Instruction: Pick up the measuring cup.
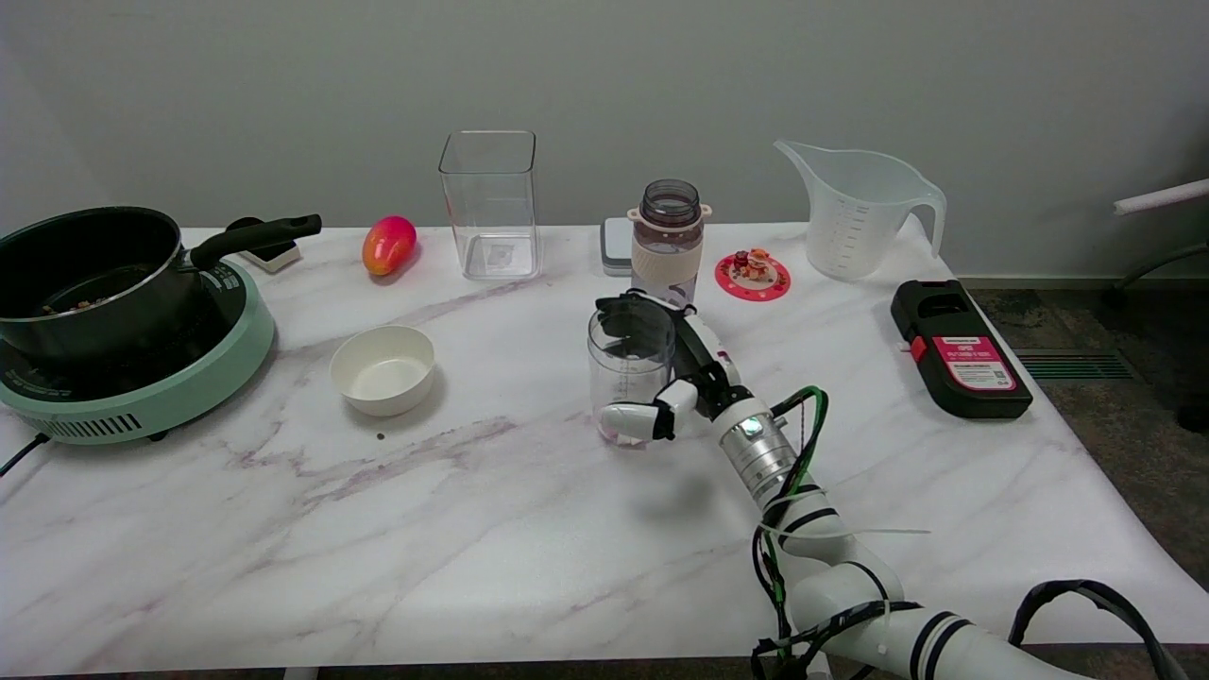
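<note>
The measuring cup [626, 370] is a small clear plastic tumbler standing near the middle of the marble table [472, 529]. My right hand [685, 376] reaches in from the lower right and grips it. Black fingers [635, 309] wrap around the cup's rim and far side, and the white thumb [635, 421] lies across its lower front. The cup stays upright, with its base at or just above the table top; I cannot tell which.
A large clear graduated jug [859, 212] stands at the back right, beside a black-and-red box [959, 349]. A bottle [669, 241] and a red coaster [752, 274] lie just behind the hand. A white bowl [383, 368], tall clear container [489, 203], mango [388, 244] and pot [90, 274] on a green cooker [142, 397] fill the left.
</note>
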`<state>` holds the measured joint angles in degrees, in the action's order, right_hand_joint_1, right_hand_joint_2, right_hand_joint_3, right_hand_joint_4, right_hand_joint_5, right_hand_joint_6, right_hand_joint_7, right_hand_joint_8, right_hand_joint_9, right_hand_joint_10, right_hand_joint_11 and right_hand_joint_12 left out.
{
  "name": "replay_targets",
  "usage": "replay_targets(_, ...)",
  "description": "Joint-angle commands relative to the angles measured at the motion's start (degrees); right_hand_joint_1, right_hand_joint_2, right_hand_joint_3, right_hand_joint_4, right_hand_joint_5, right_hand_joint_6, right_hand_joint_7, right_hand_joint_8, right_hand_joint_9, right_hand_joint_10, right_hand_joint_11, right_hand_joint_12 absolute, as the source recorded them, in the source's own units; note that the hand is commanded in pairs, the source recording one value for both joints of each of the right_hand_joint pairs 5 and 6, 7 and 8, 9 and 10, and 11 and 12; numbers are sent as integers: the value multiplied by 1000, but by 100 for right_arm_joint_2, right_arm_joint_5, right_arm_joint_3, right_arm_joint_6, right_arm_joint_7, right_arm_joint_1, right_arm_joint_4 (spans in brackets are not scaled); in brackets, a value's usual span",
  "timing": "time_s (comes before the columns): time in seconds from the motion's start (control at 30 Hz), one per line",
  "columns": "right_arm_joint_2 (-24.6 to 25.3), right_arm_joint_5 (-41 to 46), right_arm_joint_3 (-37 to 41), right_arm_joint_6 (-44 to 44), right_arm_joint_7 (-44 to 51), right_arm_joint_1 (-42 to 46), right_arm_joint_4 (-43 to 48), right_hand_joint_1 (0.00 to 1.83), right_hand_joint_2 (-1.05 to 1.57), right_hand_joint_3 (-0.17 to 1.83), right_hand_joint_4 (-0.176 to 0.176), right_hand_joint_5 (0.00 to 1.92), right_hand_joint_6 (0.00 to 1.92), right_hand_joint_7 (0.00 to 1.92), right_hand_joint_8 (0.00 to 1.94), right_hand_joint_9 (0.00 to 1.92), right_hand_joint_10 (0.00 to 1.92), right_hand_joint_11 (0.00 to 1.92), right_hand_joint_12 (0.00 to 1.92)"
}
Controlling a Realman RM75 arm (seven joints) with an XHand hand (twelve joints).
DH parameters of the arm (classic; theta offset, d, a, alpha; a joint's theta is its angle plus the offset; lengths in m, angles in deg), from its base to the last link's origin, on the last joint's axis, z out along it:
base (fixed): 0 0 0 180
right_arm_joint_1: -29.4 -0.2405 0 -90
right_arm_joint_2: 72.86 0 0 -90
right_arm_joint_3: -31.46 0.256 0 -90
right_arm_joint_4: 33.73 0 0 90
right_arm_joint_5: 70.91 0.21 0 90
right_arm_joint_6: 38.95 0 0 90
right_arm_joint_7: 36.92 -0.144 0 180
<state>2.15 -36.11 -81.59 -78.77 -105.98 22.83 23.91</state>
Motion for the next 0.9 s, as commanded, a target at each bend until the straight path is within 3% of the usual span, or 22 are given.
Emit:
replay_targets(0.03,32,40,-12,15,-16,-26,-94,1314,-286,1007,0,622,622,677,677,593,593,697,697)
replay_targets(0.1,32,48,-2,15,-16,-26,-110,1339,-118,943,0,652,652,780,780,652,652,789,789)
replay_targets(0.23,32,48,19,23,-16,-26,-140,1380,255,722,0,700,700,956,956,944,944,910,910)
replay_targets(0.4,32,48,35,39,-23,-29,-163,1389,436,579,0,756,756,1088,1088,1086,1086,920,920)
replay_targets(0.67,21,64,59,13,-23,-85,-196,1356,609,682,0,1108,1108,1361,1361,1311,1311,1037,1037)
replay_targets(0.9,-19,64,152,-57,-23,-98,-40,1310,977,540,0,1351,1351,1538,1538,1475,1475,1200,1200)
